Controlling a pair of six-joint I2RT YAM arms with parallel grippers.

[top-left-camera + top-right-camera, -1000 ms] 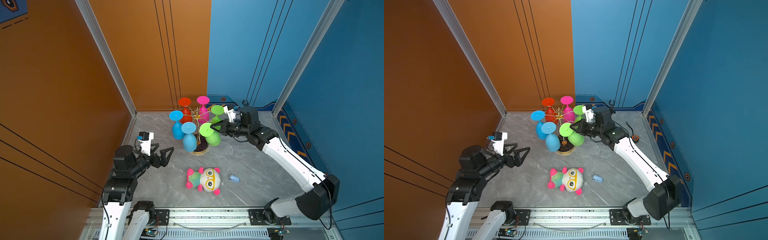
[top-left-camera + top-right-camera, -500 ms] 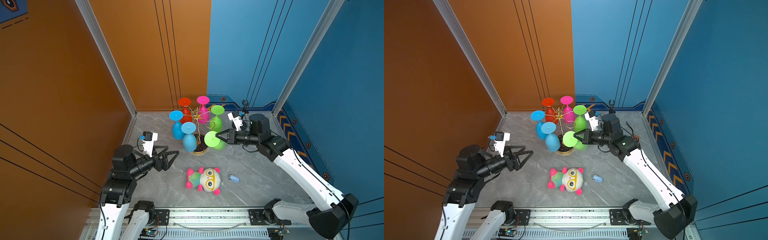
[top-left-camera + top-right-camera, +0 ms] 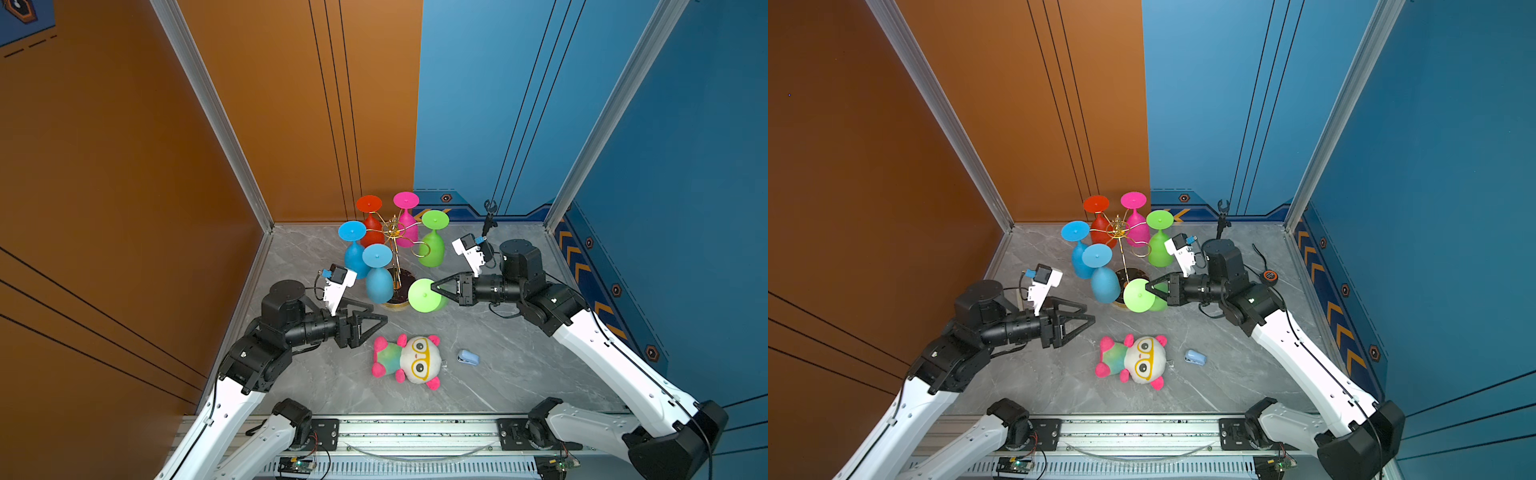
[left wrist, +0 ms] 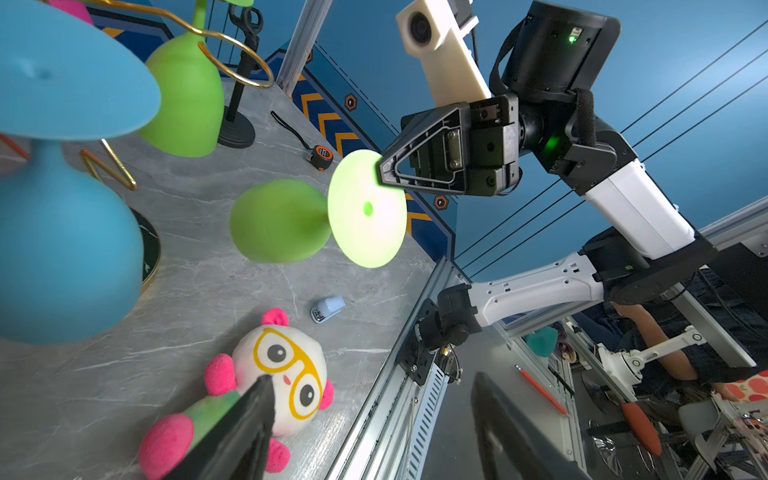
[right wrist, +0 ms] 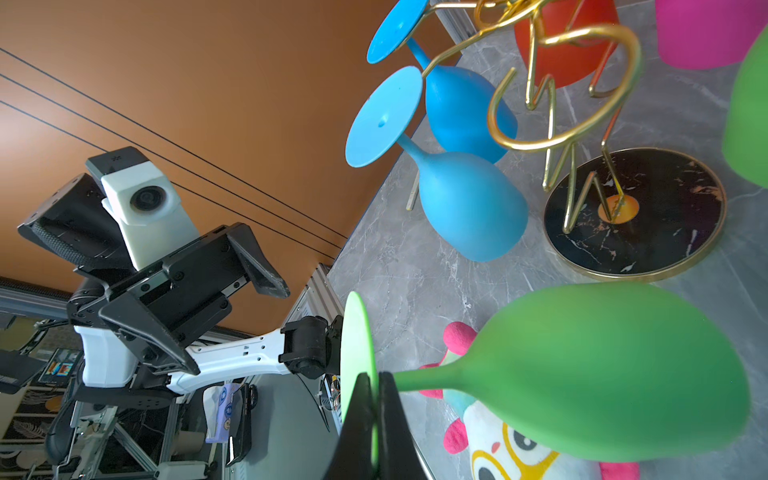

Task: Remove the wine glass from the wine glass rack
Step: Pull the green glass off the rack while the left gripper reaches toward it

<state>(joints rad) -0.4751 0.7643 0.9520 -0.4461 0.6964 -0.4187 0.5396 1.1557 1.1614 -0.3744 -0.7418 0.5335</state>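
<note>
The right fingers (image 3: 433,286) are pressed together on the rim of the green wine glass (image 3: 424,295), pinching the edge of its flat round foot and nothing else. In the right wrist view the two black fingertips sit one on each face of that thin disc, a little way from the spot where the stem joins it, and the stem and bowl (image 5: 602,365) stretch away from the fingers, roughly level above the desk (image 3: 498,324). In both top views the glass is off the wine glass rack (image 3: 397,262) and touches none of its gold loops. It hangs in the air just beside the rack's black marbled base (image 5: 648,232), on the side nearer the camera, with its foot facing up towards the camera. The loop nearest the right fingers is bare. Two blue glasses, a red one, a pink one and another green glass (image 3: 432,249) hang upside down from the other loops. The left fingers (image 3: 376,318) are spread and hold nothing; they point towards the held glass from the left side of the rack's base, well apart from it. Nearer the camera, a plush toy with yellow glasses (image 3: 409,361) lies on the desk with a small light-blue object (image 3: 468,357) just beside it.
</note>
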